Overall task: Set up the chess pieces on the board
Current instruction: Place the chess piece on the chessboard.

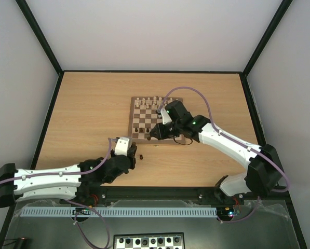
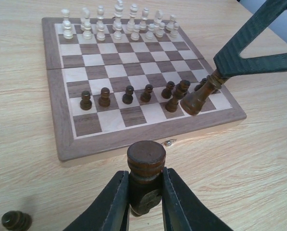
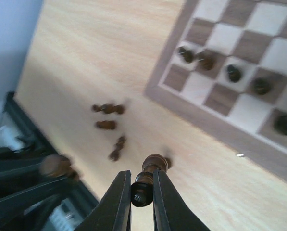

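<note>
The wooden board [image 1: 144, 116] lies mid-table, with cream chessmen [image 2: 117, 24] along its far edge and a row of dark brown pawns [image 2: 129, 94] on the second rank from the near edge. My left gripper [image 2: 145, 185] is shut on a dark brown piece [image 2: 146, 156] and holds it above the table just in front of the board's near border [image 2: 61, 139]. My right gripper [image 3: 142, 190] is shut on another dark piece [image 3: 155, 164], tilted. The left wrist view shows that piece [image 2: 198, 96] over the board's near right corner.
Several loose dark pieces [image 3: 107, 109] lie on the table off the board's near edge, and one [image 2: 16, 220] is beside my left gripper. A black-and-white checkered board [image 1: 149, 241] sits below the arm bases. Black frame rails border the table.
</note>
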Available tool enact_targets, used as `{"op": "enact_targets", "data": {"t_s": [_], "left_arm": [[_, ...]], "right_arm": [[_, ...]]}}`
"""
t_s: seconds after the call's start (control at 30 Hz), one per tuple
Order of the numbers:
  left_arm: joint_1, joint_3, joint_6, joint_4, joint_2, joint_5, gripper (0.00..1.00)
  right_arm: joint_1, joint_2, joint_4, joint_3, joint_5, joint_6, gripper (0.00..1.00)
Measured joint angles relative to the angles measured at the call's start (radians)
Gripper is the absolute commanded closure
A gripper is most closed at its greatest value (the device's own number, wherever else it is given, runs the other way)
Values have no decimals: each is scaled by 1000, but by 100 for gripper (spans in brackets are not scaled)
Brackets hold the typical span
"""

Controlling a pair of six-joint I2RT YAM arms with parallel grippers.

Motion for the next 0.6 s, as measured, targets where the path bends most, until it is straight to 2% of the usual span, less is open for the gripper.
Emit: {"op": "enact_targets", "data": {"t_s": [0.13,0.3,0.6], "left_arm": [[6,6,-34,-61,-40,0,81],[19,22,-60,-116,-77,1,80],[34,27,-84,-177,-145,2,79]], "right_arm": [[23,40,-17,4,170,-19,92],[114,129,-46,39,375,-37,91],[193,236,-66,105,625,-54,90]]}}
